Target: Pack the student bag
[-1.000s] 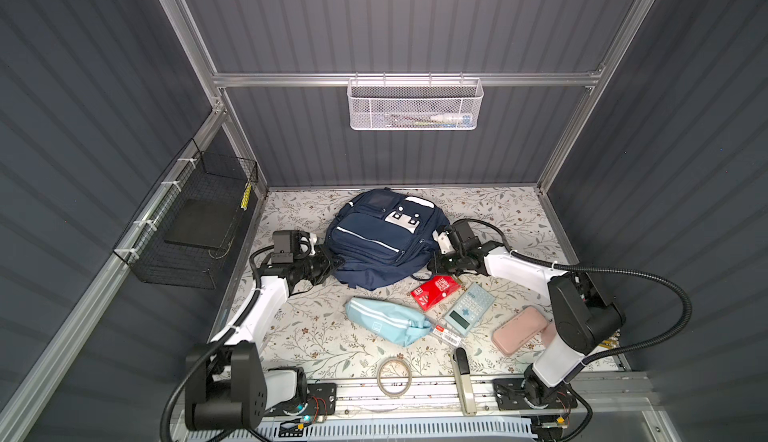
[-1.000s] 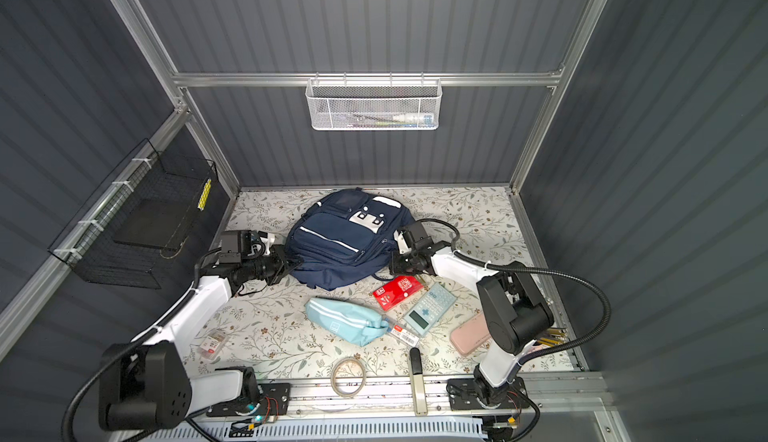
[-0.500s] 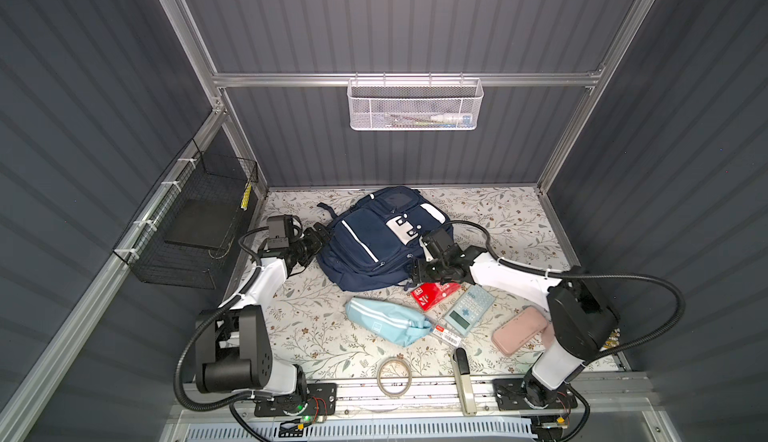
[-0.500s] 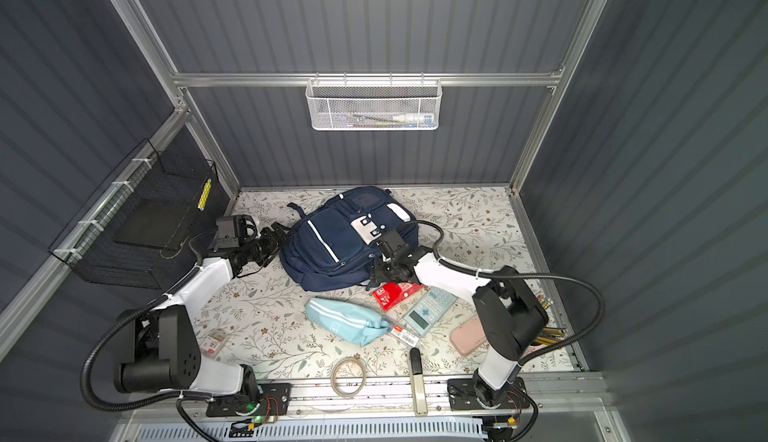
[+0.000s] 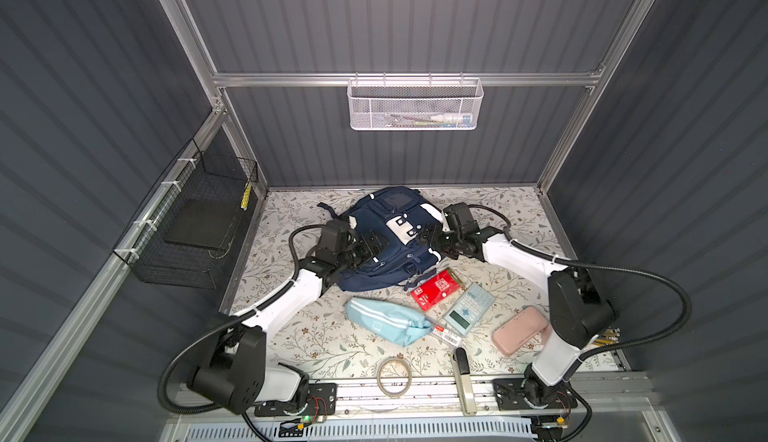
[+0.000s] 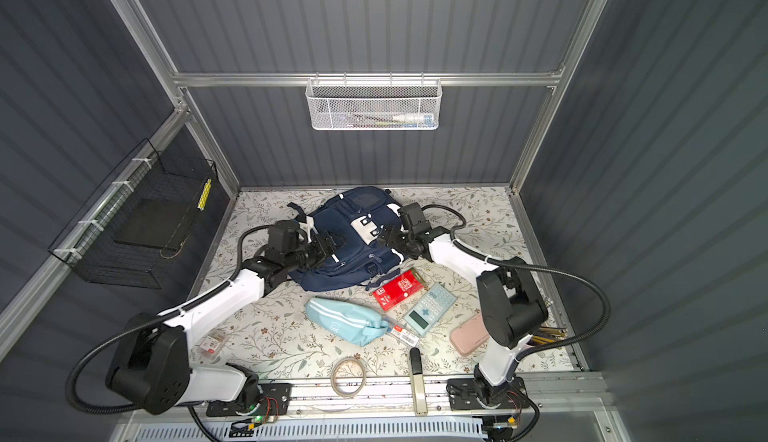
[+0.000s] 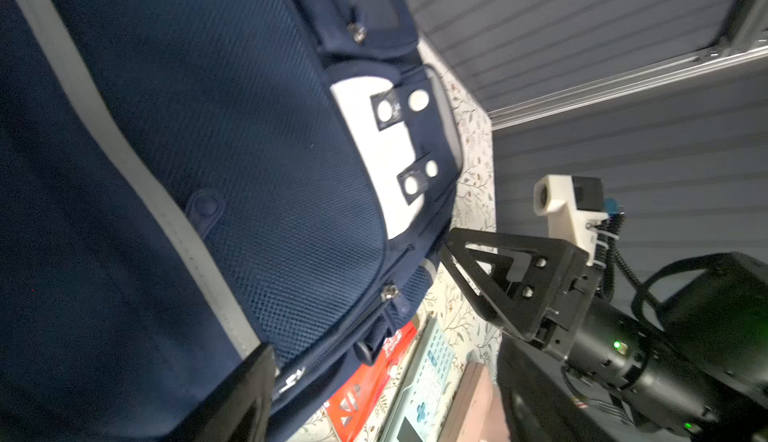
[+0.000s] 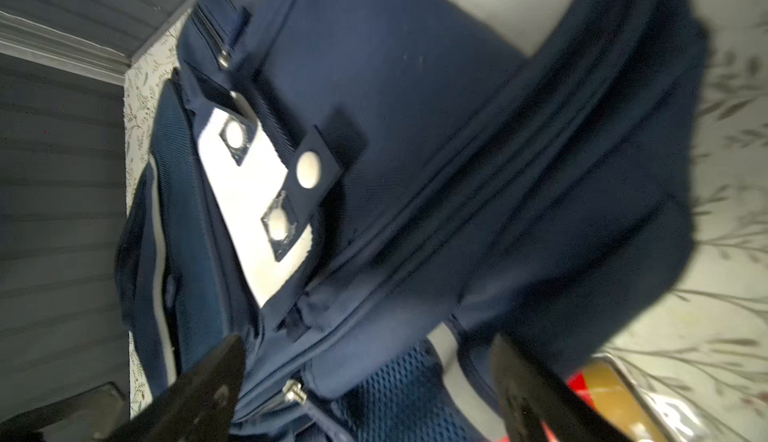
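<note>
The student bag [image 5: 390, 253] [image 6: 353, 253], navy with white stripes and white snap patches, lies face up at the back middle of the floral table. My left gripper [image 5: 376, 242] [image 6: 330, 242] is open over its left side. In the left wrist view the bag [image 7: 208, 170] fills about the left half of the picture, and the left gripper [image 7: 384, 377] has its jaws wide apart by a zipper. My right gripper [image 5: 430, 238] [image 6: 386, 234] is open against the bag's right side. In the right wrist view the right gripper [image 8: 368, 357] has its jaws spread around the bag's [image 8: 415, 128] side pocket and zipper pull.
In front of the bag lie a light blue pouch [image 5: 386, 325], a red box [image 5: 436, 288], a calculator [image 5: 469, 307], a pink pencil case [image 5: 519, 336], a tape roll [image 5: 394, 381] and a flat pen pack [image 5: 446, 334]. A white mesh basket [image 5: 415, 105] hangs on the back wall and a black wire basket [image 5: 195, 232] on the left wall.
Both grippers have gone from shut to open. The left gripper has moved right onto the bag. The bag has turned a little, and the right gripper has moved slightly back and up.
</note>
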Robot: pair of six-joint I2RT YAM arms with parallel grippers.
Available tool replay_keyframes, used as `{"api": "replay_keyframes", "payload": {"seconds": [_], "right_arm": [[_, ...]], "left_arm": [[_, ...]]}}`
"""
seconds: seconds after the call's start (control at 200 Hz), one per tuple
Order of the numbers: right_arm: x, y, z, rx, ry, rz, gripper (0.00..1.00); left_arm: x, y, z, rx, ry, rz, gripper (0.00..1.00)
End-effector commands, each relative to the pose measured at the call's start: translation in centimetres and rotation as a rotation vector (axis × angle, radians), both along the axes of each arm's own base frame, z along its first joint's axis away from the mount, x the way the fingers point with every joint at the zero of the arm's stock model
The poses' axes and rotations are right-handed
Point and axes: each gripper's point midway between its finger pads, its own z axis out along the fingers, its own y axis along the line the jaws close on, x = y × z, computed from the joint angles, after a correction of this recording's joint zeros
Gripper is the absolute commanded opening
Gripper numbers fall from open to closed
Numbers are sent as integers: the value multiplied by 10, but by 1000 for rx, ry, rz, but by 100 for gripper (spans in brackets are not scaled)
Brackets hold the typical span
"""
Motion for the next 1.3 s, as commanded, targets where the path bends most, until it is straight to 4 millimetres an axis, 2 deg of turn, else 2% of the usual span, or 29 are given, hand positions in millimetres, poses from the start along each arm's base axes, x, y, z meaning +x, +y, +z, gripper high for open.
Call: {"api": "replay_keyframes", "payload": {"seconds": [0.0, 0.075, 0.145, 0.27, 0.29, 0.34, 0.36, 0.38, 0.415, 0.59, 0.675, 0.82, 0.891, 0.986, 1.221, 1.296], "right_arm": [[13, 20, -2, 75, 14, -40, 85], [18, 16, -19, 57, 27, -89, 83], [27, 17, -32, 111, 31, -120, 80], [39, 24, -40, 140, 10, -131, 61], [40, 25, -41, 148, 8, -131, 54], [42, 25, -40, 152, -5, -135, 20], [42, 24, -41, 148, -4, -138, 10], [41, 25, -40, 149, -7, -139, 4], [40, 25, -38, 156, -14, -136, 0], [27, 34, -8, 149, -98, -133, 0], [25, 37, -1, 146, -120, -133, 0], [19, 44, -2, 173, -120, -116, 0], [15, 43, -3, 164, -122, -110, 0], [11, 40, -6, 153, -127, -112, 0], [-1, 48, -13, 156, -125, -69, 0], [-6, 50, -17, 155, -122, -60, 0]], "left_arm": [[6, -1, -19, -20, 17, 58, 83], [4, 4, -40, 21, 49, 73, 82], [3, 8, -55, 35, 72, 78, 81], [2, 5, -60, 19, 79, 68, 79], [2, 4, -59, 14, 77, 64, 78], [1, 4, -57, 13, 76, 61, 76], [2, 3, -54, 9, 70, 59, 73], [2, 2, -50, 0, 64, 56, 70], [2, -1, -44, -10, 55, 47, 68], [-9, -19, 13, -20, -32, -4, 67], [-14, -32, 21, -101, -15, -34, 67], [-18, -62, -12, -80, 47, -116, 67], [-16, -70, -22, -105, 66, -109, 66], [-8, -76, -27, -144, 72, -90, 60], [6, -84, -53, -179, 110, -55, 59], [9, -90, -54, -178, 102, -66, 51]]}}
